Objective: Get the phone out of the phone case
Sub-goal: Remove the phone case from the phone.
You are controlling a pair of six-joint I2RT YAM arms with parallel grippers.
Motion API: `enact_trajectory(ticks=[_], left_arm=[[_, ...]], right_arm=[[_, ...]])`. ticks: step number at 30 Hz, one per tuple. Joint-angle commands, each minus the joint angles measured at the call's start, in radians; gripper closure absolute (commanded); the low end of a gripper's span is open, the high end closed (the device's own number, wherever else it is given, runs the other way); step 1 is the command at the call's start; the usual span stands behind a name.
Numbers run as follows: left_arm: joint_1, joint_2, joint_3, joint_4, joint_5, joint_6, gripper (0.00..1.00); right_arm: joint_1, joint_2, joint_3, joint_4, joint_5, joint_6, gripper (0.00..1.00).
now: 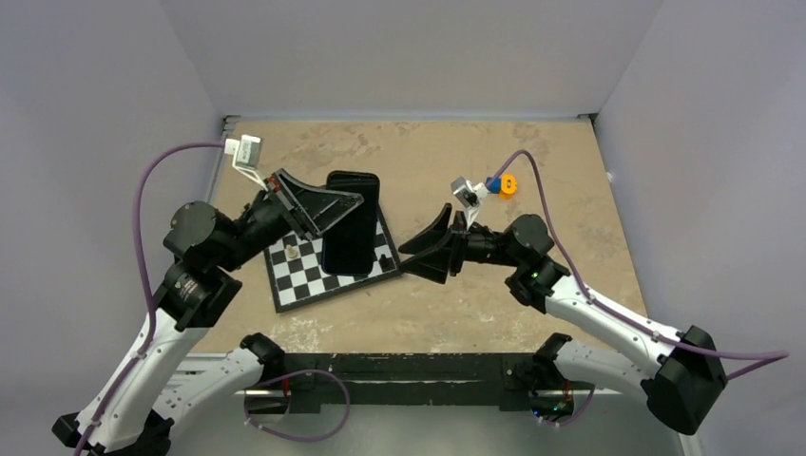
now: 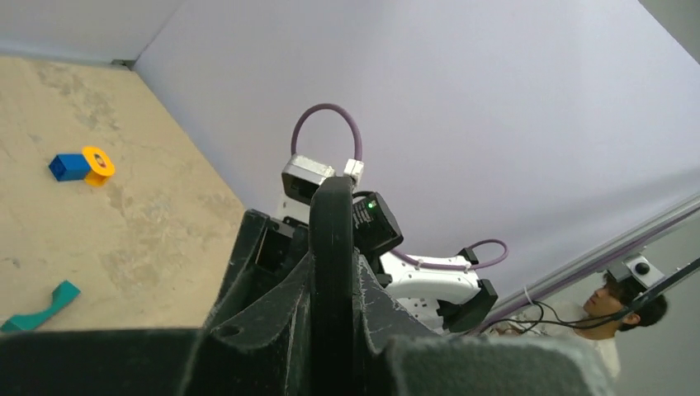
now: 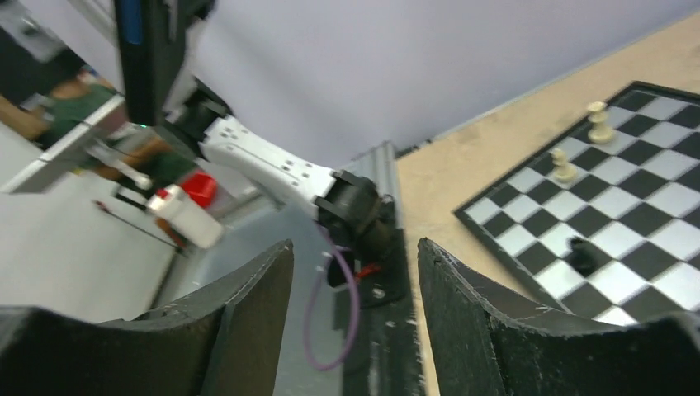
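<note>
A black phone-sized slab, the phone case (image 1: 350, 223), hangs tilted over the chessboard, dark glossy face up. My left gripper (image 1: 340, 211) is shut on its upper left edge. In the left wrist view the phone case (image 2: 333, 247) stands edge-on, pinched between the two fingers. The right wrist view shows the same slab edge-on at the top left, and a thin blue strip along it is the phone (image 3: 125, 25). My right gripper (image 1: 425, 243) hangs just right of the case, apart from it. Its jaws (image 3: 355, 256) are open with nothing between them.
A chessboard (image 1: 304, 285) lies under the case with small pieces (image 1: 291, 254) on it, which the right wrist view shows as two pale pieces and a black one. A blue and orange toy (image 1: 502, 184) sits at the back right. A teal piece (image 2: 41, 309) lies on the tan table.
</note>
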Motion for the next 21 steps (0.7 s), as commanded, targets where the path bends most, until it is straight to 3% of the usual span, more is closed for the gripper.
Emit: enact_trajectory(ticks=[1,12,17,21], left_arm=[[0.006,0.02,-0.002,0.055,-0.095,0.092,1.0],[0.007,0.066,-0.026,0.148,-0.076,0.014,1.0],[0.006,0.074,-0.042,0.198,-0.065,-0.012,1.0],[0.007,0.075,-0.037,0.205,-0.055,-0.019,1.0]], right_arm=[[0.025,0.0,0.009,0.291,-0.11,0.325,0.4],[0.089,0.103,0.149,0.266,-0.087,0.298,0.44],[0.094,0.136,0.179,0.259,-0.09,0.284,0.64],[0.099,0.152,0.173,0.286,-0.083,0.29,0.65]])
